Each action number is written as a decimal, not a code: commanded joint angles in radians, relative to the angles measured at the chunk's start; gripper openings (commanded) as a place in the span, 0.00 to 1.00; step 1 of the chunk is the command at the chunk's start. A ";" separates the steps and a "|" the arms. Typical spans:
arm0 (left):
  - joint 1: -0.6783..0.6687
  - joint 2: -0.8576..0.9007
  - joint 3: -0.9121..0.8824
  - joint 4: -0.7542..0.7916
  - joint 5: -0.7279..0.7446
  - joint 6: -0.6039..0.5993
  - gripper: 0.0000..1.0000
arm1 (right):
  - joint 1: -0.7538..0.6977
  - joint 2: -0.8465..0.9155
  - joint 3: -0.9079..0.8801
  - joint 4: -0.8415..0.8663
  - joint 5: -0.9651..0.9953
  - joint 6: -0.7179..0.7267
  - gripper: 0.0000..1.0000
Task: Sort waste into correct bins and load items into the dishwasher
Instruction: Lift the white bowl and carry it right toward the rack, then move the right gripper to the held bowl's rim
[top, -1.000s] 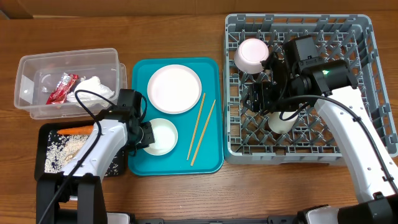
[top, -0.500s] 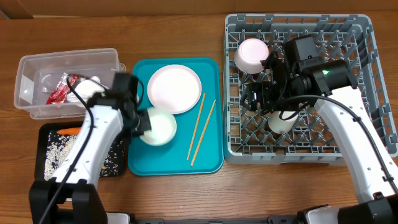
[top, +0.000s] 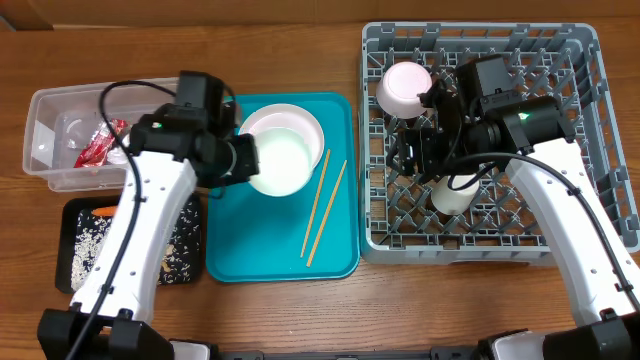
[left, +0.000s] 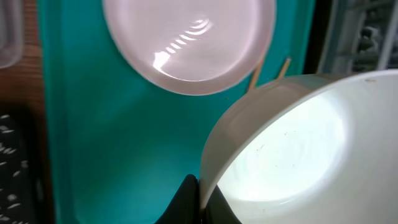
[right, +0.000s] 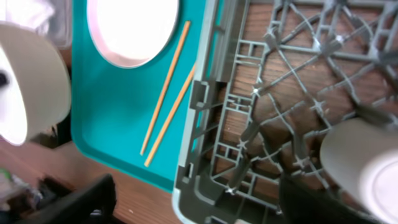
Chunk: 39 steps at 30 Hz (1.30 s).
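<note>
My left gripper (top: 240, 158) is shut on the rim of a white bowl (top: 282, 165) and holds it tilted above the teal tray (top: 235, 265), partly over the pale-pink plate (top: 285, 118). The left wrist view shows the fingers (left: 202, 199) pinching the bowl (left: 298, 149), with the plate (left: 189, 43) beyond. Two chopsticks (top: 325, 205) lie on the tray. My right gripper (top: 420, 150) is open and empty over the grey dish rack (top: 580, 240), and its fingers (right: 199, 199) are spread wide. A pink bowl (top: 405, 87) and a white cup (top: 455, 195) sit in the rack.
The clear tub (top: 50, 120) at the far left holds the red wrapper (top: 95, 148). The black tray (top: 190, 262) in front of it holds rice crumbs (top: 90, 250) and the carrot (top: 100, 211). The rack wall (right: 205, 124) stands right beside the teal tray.
My left gripper has lifted the white bowl from the tray's front left and carried it back and right, over the plate. The right arm has stayed still.
</note>
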 joint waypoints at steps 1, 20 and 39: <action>-0.055 -0.016 0.020 0.022 0.060 0.000 0.04 | 0.012 -0.002 0.000 0.013 -0.049 0.007 0.64; -0.150 -0.015 0.020 0.050 0.045 -0.057 0.04 | 0.282 0.009 0.000 0.201 0.173 0.171 0.38; -0.151 -0.015 0.018 0.041 0.035 -0.071 0.04 | 0.349 0.084 -0.005 0.254 0.250 0.171 0.38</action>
